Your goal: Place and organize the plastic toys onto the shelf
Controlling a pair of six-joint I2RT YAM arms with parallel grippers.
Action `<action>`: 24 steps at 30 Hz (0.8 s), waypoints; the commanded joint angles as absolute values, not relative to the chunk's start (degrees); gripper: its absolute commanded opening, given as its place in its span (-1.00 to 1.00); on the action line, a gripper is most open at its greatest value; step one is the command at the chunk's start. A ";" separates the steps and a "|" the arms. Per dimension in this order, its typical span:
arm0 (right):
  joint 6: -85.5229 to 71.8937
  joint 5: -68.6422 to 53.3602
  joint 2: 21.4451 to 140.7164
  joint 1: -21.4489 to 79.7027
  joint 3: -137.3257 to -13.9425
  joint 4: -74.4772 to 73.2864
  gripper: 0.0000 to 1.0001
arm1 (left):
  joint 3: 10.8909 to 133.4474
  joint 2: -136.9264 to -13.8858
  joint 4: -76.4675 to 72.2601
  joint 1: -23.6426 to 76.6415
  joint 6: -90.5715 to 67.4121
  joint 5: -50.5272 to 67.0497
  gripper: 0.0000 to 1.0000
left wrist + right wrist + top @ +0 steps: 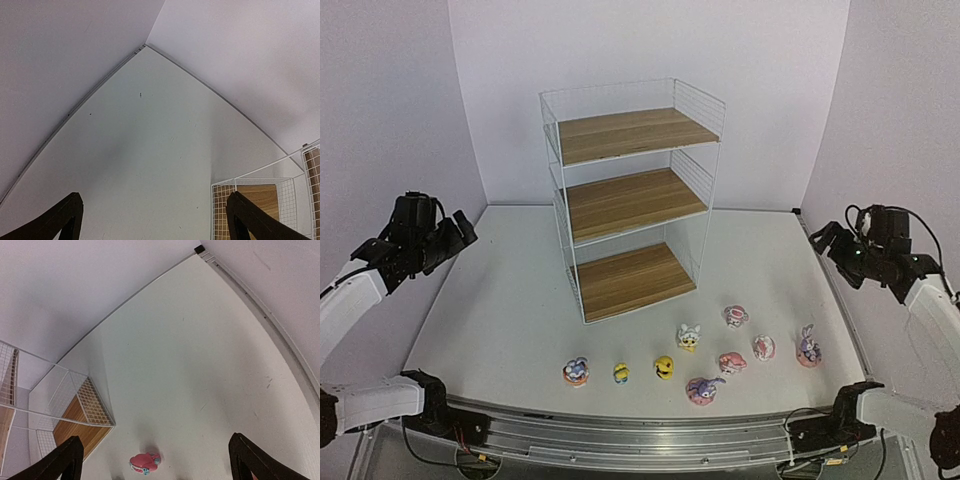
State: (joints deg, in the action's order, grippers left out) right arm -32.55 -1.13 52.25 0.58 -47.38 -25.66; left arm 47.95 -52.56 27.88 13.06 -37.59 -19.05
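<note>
Starting with the big stuff: the white tabletop (500,310) carries a tall wire shelf (632,135) toward the back. It has three wooden boards, all bare as far as I can see. Both arms hang high at the sides, well apart from everything. The left hand (460,228) has its fingers spread wide with nothing between them. Same deal for the right hand (820,240), spread and empty.

The toys (689,337) sit in a loose scatter on the tabletop in front of the shelf, mostly right of centre. None is on a board, so I'd say the job hasn't really begun. One purple bunny (576,371) stands at the left end, a second bunny (808,350) is far right, and the nearest bunny (703,389) looks tipped on its side.

My guess on handling: hard moulded plastic, very light, stiff and a bit slick, so they'd skate or topple if nudged. I'd pinch across the body just above the base, not the thin ears.
</note>
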 commanded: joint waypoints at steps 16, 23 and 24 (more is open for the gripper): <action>-61.49 41.51 90.69 62.81 -66.33 -34.21 0.80 | 46.84 -59.34 27.44 13.00 -37.16 -16.04 0.99; -69.34 42.85 97.45 64.82 -66.80 -34.37 0.59 | 46.40 -59.64 27.23 12.99 -36.75 -15.36 0.99; -69.52 42.84 97.94 64.86 -66.80 -34.36 0.59 | 46.31 -59.60 27.11 13.00 -36.73 -15.44 0.99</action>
